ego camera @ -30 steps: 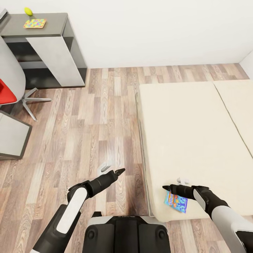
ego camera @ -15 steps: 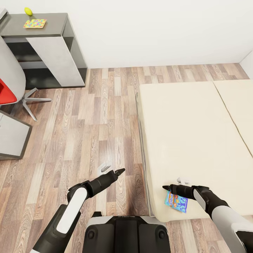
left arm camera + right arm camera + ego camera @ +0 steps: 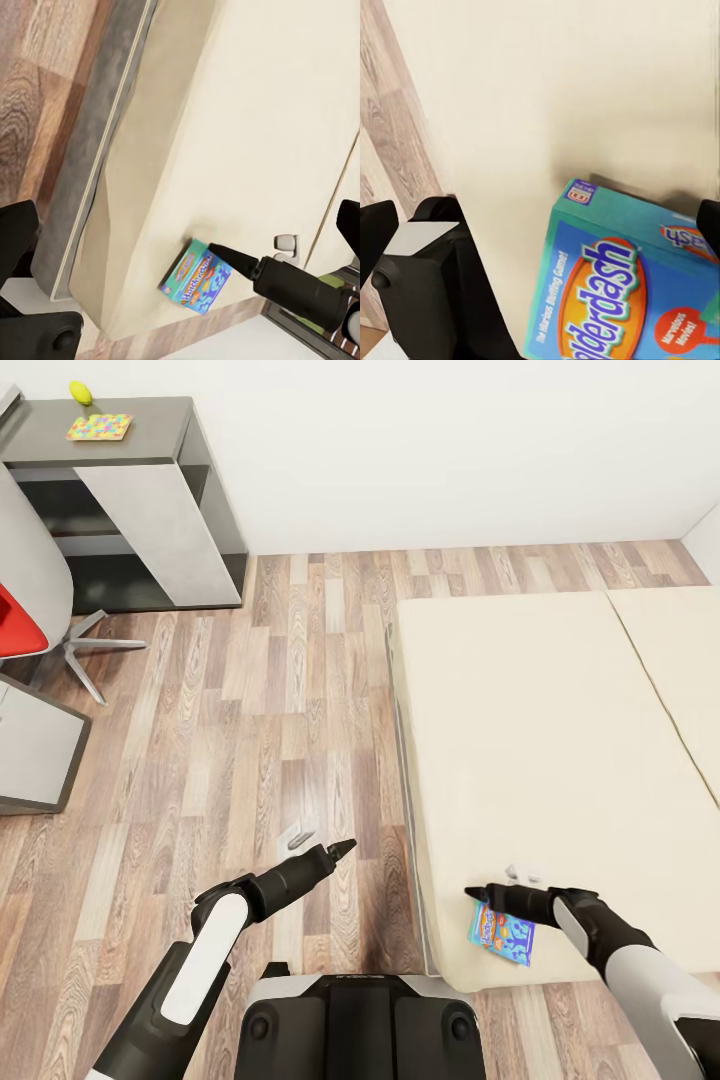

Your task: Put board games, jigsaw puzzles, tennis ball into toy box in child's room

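1. At the far left of the head view, the L-shaped desk with a dark grey wing (image 3: 150,420) is cut off by the frame edge, as is a red-seated swivel chair (image 3: 20,630); no grey bin can be made out.
2. On the wing lie one thin many-coloured jigsaw square (image 3: 99,427) and one yellow-green tennis ball (image 3: 80,392), near each other but apart.
3. The black left gripper (image 3: 343,846) hangs over the wood-plank floor (image 3: 250,710); its fingers are wide apart.
4. One small blue board-game box (image 3: 500,933), lettered in orange, lies flat at the near corner of the beige mattress (image 3: 540,740).
5. The black right gripper (image 3: 472,892) hovers just above the box; its jaw gap is hidden.
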